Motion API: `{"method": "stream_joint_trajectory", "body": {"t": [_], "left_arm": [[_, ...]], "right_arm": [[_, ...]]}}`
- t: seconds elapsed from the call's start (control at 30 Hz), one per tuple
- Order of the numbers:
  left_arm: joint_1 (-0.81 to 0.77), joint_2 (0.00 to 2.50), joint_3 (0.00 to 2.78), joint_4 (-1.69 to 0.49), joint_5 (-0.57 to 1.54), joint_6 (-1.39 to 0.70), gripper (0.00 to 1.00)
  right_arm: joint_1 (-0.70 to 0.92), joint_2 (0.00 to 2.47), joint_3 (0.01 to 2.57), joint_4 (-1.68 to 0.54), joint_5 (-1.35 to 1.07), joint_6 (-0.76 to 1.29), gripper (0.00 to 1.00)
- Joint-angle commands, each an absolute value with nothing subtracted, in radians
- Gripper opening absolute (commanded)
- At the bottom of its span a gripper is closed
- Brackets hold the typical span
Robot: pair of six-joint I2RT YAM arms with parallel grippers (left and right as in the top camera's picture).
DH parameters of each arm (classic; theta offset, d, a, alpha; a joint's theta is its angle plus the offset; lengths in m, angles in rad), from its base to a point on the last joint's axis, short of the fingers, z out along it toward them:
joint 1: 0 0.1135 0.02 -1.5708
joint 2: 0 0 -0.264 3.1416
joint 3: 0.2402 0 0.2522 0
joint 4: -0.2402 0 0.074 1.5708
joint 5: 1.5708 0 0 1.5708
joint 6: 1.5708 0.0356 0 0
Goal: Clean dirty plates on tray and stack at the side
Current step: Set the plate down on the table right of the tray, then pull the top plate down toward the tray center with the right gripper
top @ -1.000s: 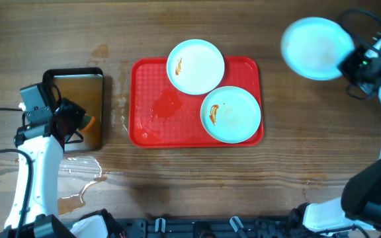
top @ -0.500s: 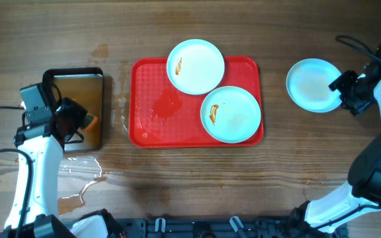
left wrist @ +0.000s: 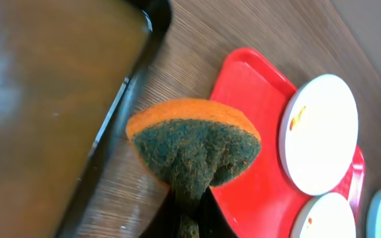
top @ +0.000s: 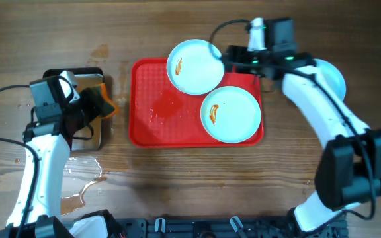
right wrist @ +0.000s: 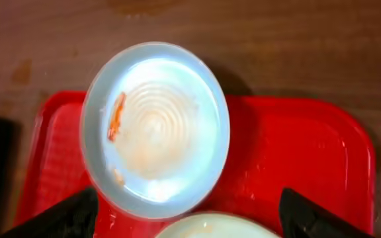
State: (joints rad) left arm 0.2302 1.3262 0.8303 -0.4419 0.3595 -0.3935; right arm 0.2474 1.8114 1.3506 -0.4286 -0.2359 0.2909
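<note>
The left jaws are clamped on a sponge (left wrist: 192,142), pinching it low so that its orange top and dark green scouring face bulge out beyond the grip. Just to one side of them lies a black-rimmed pan (left wrist: 45,99), and the sponge hangs at that pan's rim. On the other side of the sponge, the red tray (left wrist: 250,119) begins. Well behind these jaws, toward the arm's base, a thin pool of water (top: 88,184) lies on the wooden worktop (top: 177,178).

The right jaws stand wide apart and hold nothing. Their dark fingers (right wrist: 61,215) show at both lower corners of the wrist view. Straight ahead, framed between them, is the first plate (right wrist: 156,129), pale blue-white with an orange-red streak near one edge. It lies across the tray's far rim, partly over the wood. Neither finger touches it.

Nearer these jaws, the second plate (top: 230,114) lies flat on the tray, edge to edge with the first and also smeared. The third plate (top: 335,74) sits off the tray on the worktop behind these jaws, partly hidden by the right arm (top: 313,99).
</note>
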Motion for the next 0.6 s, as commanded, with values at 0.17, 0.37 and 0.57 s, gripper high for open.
{"method": "stream_joint_trajectory", "body": {"t": [0.17,0.37,0.57], "left_arm": [[0.192,1.329,0.835,-0.442,0.385,-0.37,0.04],[0.192,1.329,0.835,-0.442,0.385,-0.37,0.04],[0.192,1.329,0.835,-0.442,0.385,-0.37,0.04]], "right_arm": [[0.288,2.003,1.357,-0.307,-0.054,0.392,0.87],[0.293,2.104,1.357,-0.227,-0.139,0.396,0.77],[0.321,2.117,1.357,-0.21,-0.139,0.396,0.48]]}}
